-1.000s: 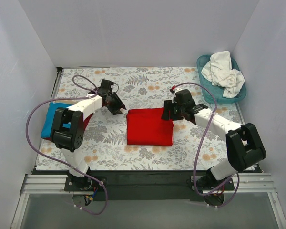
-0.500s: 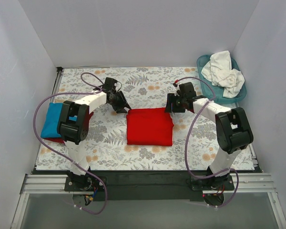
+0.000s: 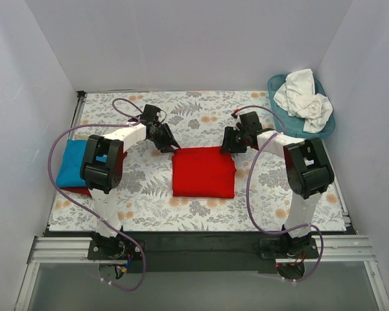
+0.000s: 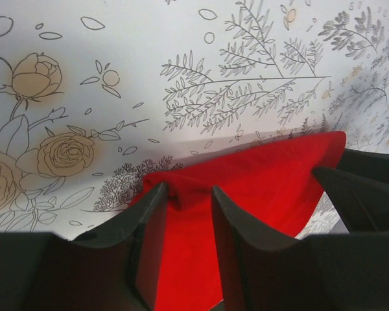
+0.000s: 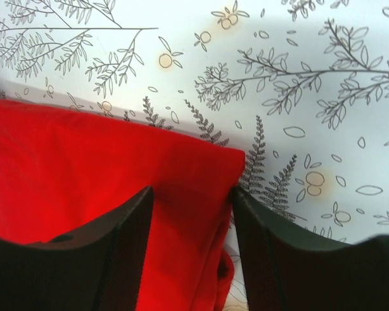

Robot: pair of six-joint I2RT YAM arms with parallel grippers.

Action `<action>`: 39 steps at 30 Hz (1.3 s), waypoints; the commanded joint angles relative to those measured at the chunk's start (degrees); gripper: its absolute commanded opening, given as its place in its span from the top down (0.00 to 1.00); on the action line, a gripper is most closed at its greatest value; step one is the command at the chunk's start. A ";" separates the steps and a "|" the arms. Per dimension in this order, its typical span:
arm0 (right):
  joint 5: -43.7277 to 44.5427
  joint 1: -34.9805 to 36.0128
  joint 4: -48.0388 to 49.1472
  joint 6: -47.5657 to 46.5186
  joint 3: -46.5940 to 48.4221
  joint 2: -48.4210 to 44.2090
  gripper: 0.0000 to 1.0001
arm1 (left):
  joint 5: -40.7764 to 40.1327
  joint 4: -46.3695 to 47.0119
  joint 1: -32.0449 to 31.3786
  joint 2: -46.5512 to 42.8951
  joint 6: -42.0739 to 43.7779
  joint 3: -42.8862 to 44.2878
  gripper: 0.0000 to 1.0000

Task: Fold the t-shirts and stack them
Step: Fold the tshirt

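At the left edge of the table cloth (image 3: 149, 194), a folded blue t-shirt (image 3: 70, 162) lies on top of another folded red t-shirt. Left gripper (image 3: 166, 145): positioned at the far left corner of the folded red t-shirt (image 3: 203, 173) mid-table, its fingers (image 4: 152, 220) narrowed onto a bunched fold of that corner. Right gripper (image 3: 229, 145): positioned at the far right corner, its fingers (image 5: 133, 227) spread wide astride flat cloth, gripping nothing. In the far right corner, white t-shirts (image 3: 305, 97) are heaped in a basket (image 3: 273, 84).
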 commanded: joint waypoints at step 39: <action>-5.55 -1.50 7.84 2.04 6.58 3.96 0.96 | -0.01 -1.92 4.93 1.73 0.77 5.37 1.00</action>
